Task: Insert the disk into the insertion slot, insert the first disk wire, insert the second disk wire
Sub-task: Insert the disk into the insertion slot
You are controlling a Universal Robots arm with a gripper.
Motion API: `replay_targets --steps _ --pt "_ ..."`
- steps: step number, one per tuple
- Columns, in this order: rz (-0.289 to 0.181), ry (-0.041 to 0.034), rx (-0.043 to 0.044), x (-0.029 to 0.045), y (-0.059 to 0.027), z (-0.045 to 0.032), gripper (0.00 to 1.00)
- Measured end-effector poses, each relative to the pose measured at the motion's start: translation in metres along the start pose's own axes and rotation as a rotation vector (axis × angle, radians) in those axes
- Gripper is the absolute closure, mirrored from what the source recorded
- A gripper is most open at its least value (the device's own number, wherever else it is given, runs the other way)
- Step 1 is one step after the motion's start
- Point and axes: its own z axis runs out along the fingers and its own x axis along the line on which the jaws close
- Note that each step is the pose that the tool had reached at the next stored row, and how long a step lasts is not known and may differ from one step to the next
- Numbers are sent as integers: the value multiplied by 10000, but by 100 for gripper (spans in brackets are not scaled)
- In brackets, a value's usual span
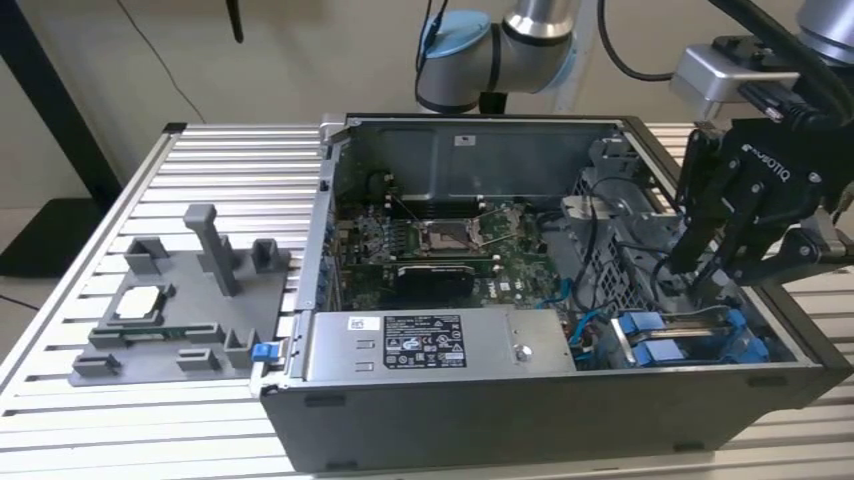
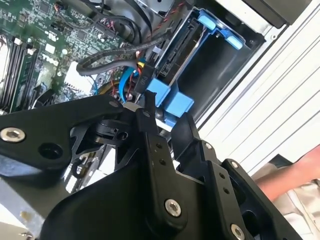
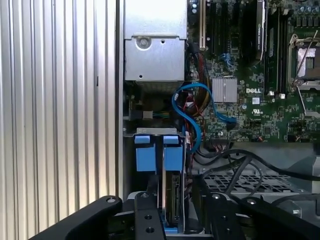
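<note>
The disk [image 3: 172, 195] stands edge-on in the insertion slot [image 1: 694, 335], at the near corner of the PC case on the exterior view's right. Its blue carrier tabs [image 3: 173, 152] stick out of the bay. My black gripper [image 1: 707, 285] reaches down into that corner and is open. One finger [image 2: 148, 112] is on each side of the carrier's end [image 2: 170, 102]. A blue cable [image 3: 192, 117] and a black connector [image 2: 141, 82] on a bundle of wires lie just beside the bay, close to one fingertip.
A grey power-supply box [image 1: 441, 345] fills the case's near side, and the motherboard [image 1: 441, 240] lies behind it. On the slatted table [image 1: 80, 400], a grey fixture [image 1: 174, 310] with small parts stands at the exterior view's left. A person's hand [image 2: 295, 175] is outside the case.
</note>
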Motion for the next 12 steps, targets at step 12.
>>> replay_targets --steps 12 --pt "-18 -73 249 -31 -2 -19 0"
